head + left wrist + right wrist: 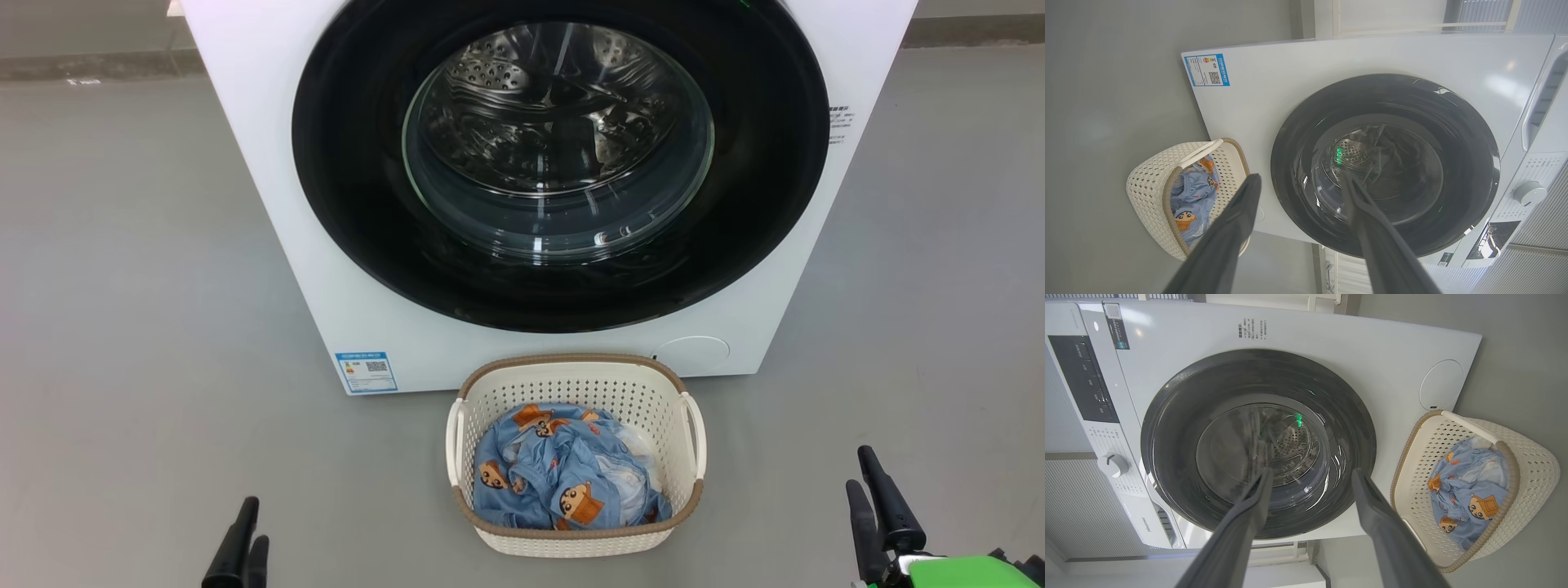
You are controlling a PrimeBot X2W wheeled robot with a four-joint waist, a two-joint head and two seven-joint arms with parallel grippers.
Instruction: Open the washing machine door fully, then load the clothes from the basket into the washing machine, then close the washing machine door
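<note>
The white washing machine (269, 204) stands straight ahead with its round black door (343, 204) shut flat against the front; the steel drum shows through the glass window. On the floor before it sits the cream basket (575, 384), holding the clothes (563, 478), blue bear-print fabric with some white cloth. My left gripper (245, 531) is low at the left, open and empty, well short of the basket. My right gripper (864, 478) is low at the right, open and empty too. The left wrist view shows the door (1466, 163) and the basket (1155, 179) beyond the spread fingers; the right wrist view shows the door (1167, 428) and basket (1531, 465).
Grey floor (131, 286) spreads on both sides of the machine. A blue label sticker (366, 371) is on the machine's lower left front. A round white service cover (694, 353) sits at the lower right. The control panel with a dial (1112, 464) runs along the machine's top.
</note>
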